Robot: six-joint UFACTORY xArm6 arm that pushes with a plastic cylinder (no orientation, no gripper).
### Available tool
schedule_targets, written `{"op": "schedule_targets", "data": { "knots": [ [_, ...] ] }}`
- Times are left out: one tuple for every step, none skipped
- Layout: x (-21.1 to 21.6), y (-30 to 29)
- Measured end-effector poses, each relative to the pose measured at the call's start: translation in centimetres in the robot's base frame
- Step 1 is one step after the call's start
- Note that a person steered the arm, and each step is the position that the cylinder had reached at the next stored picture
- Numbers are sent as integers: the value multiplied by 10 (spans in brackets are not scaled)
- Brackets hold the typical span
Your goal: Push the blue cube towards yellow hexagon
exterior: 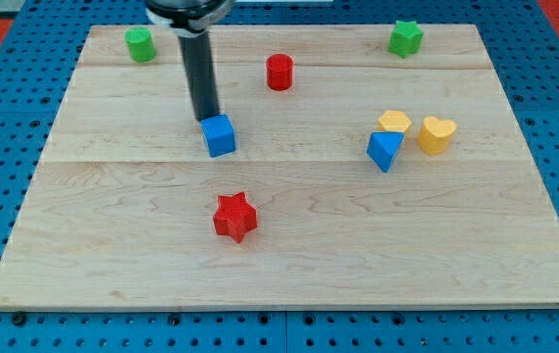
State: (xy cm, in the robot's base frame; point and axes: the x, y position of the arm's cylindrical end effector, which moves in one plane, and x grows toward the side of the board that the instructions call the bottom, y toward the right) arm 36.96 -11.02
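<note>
The blue cube sits left of the board's middle. My tip stands at the cube's upper left corner, touching or nearly touching it. The yellow hexagon lies far to the view's right, at about the same height as the cube. A blue triangular block sits just below the hexagon, touching it. A yellow heart lies right of the hexagon.
A red cylinder stands above and right of the cube. A red star lies below the cube. A green block sits at the top left and a green star at the top right. The wooden board lies on a blue pegboard.
</note>
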Motion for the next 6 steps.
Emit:
{"op": "schedule_targets", "data": {
  "knots": [
    [-29, -21],
    [-62, -23],
    [-72, -35],
    [-71, -73],
    [-66, -93],
    [-53, -11]
  ]
}}
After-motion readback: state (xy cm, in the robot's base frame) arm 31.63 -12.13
